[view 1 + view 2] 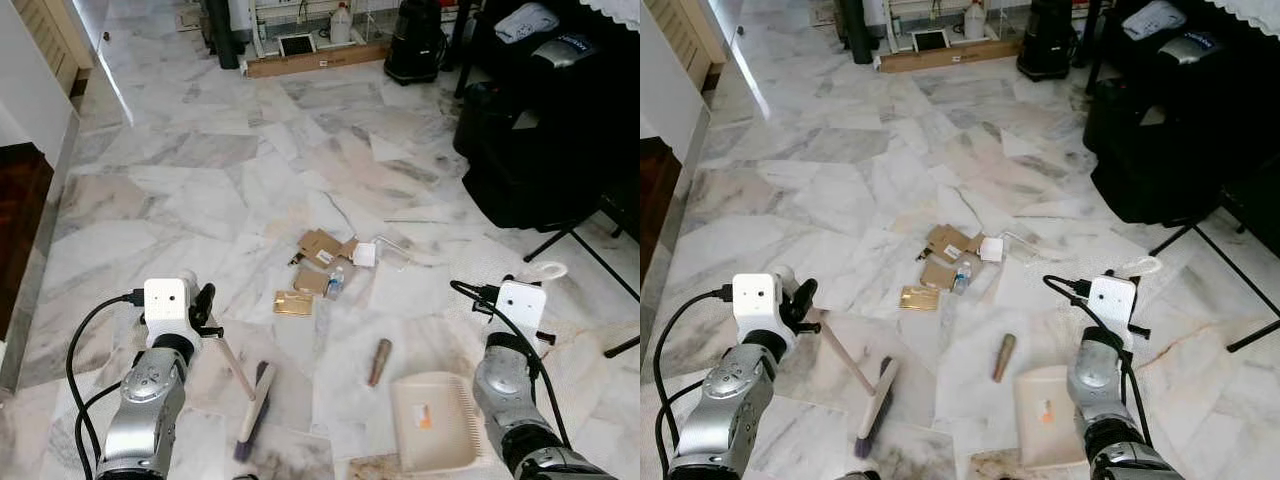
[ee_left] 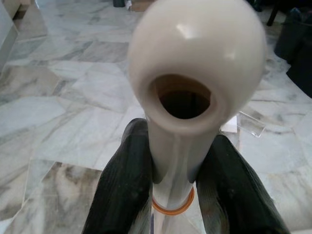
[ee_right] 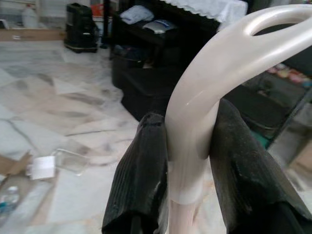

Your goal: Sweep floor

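My left gripper is shut on the cream handle of a long-handled broom. The broom's head rests on the marble floor low in front of me. My right gripper is shut on the curved cream handle of a dustpan, which lies flat on the floor at my right. Litter lies ahead of both: cardboard scraps, a small bottle, a white box, a clear plastic piece, a gold packet and a brown cylinder between broom and pan.
Black bags and dark furniture crowd the right side, with a stand's thin leg reaching over the floor. A dark wooden cabinet stands at the left. A black bin and a cardboard plank lie far ahead.
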Controlling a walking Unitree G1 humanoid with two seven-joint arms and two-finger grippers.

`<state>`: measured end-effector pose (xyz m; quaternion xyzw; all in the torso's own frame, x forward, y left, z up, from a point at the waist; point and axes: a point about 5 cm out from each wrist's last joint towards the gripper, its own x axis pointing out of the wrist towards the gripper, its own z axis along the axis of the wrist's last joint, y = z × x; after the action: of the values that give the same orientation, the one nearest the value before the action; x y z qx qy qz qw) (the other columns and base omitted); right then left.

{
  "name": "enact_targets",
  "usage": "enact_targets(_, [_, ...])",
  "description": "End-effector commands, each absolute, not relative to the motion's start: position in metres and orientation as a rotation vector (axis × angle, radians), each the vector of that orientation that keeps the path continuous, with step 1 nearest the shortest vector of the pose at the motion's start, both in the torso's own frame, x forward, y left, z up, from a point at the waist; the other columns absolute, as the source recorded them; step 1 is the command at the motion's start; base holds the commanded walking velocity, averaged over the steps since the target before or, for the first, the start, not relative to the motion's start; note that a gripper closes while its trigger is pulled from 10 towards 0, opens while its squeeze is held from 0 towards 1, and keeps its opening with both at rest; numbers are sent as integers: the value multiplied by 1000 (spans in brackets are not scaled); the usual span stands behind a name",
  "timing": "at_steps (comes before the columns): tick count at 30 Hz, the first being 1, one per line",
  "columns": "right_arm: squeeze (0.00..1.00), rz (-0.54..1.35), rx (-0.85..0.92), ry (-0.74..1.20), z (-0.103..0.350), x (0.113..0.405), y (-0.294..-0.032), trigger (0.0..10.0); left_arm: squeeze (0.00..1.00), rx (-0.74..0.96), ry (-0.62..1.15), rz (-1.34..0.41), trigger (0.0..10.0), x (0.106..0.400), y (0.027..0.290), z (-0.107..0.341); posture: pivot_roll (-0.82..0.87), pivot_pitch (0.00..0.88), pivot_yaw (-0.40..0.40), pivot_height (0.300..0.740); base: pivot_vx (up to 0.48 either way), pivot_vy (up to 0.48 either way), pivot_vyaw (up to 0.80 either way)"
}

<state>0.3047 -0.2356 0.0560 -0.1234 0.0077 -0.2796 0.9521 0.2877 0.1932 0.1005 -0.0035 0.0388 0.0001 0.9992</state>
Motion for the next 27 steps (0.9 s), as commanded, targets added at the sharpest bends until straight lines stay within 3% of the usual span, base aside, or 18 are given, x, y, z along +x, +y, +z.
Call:
enact_targets(1, [0, -588, -275, 29, 53, 301, -240, 10000, 0, -2, 74, -9, 10000, 289, 192, 103, 169, 128, 33, 740, 0, 0, 0])
enact_targets(9, [0, -670, -320, 17, 54, 297, -245, 10000, 0, 0, 70, -25, 10000, 293, 190, 104, 174, 110, 40, 740, 0, 0, 0])
enact_targets(27, [0, -641, -259, 25, 53, 300, -238, 10000, 0, -2, 62, -36, 10000, 297, 188, 106, 182, 98, 44, 740, 0, 0, 0])
